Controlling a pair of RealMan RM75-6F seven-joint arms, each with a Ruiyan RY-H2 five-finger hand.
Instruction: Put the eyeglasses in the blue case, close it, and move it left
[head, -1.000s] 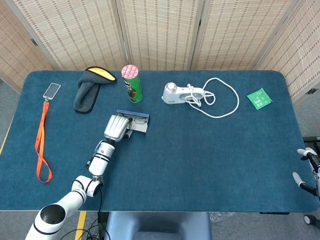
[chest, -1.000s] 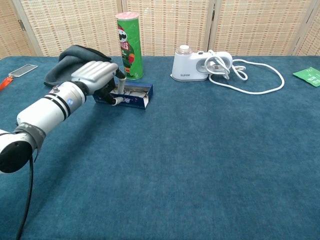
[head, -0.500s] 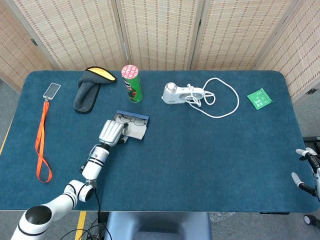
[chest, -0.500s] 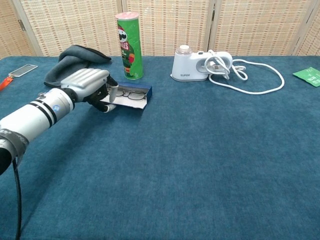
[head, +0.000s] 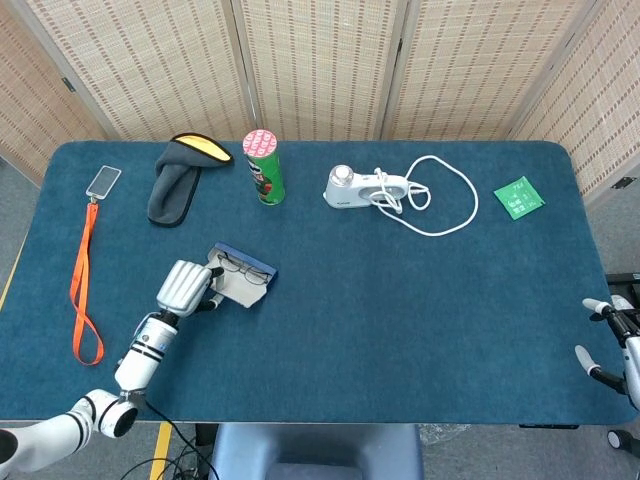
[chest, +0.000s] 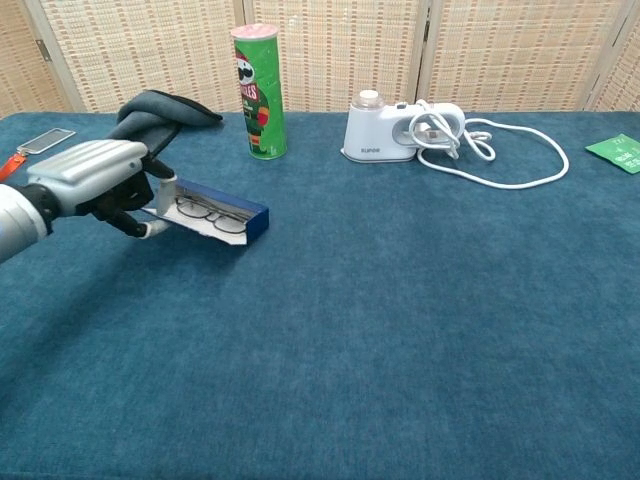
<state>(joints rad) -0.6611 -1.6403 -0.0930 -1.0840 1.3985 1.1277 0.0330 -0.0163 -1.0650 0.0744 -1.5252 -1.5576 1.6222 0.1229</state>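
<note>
Gripping the near-left end of the blue case (head: 240, 279), the left hand (head: 184, 286) sits at about 8 o'clock from the middle of the table (head: 400, 330), its fingers curled around the case's end in the chest view (chest: 95, 180). In that view the case (chest: 215, 213) is tilted, with the held end raised a little off the cloth. It lies open, and the eyeglasses (head: 243, 268) rest inside it, lenses showing against the pale lining (chest: 200, 212).

At the table's 4 o'clock edge the right hand (head: 605, 335) shows only partly in the head view, fingers apart and holding nothing; it is well apart from everything on the cloth.

At 12 o'clock from the case stands a green chip can (head: 264, 166), upright, with a pink lid; the chest view shows it behind the case (chest: 259, 92). At 9 o'clock from the can lies a dark grey pouch (head: 178, 180) with a yellow lining, just beyond the left hand in the chest view (chest: 150, 115). Along the table's 9 o'clock edge an orange lanyard (head: 82, 280) runs down from a small card holder (head: 103, 180).

Towards 1 o'clock from the table's middle sits a white device (head: 352, 188) with a looped white cord (head: 440, 200), seen also in the chest view (chest: 390, 130). At 2 o'clock, near the far right corner, lies a green packet (head: 519, 197).
</note>
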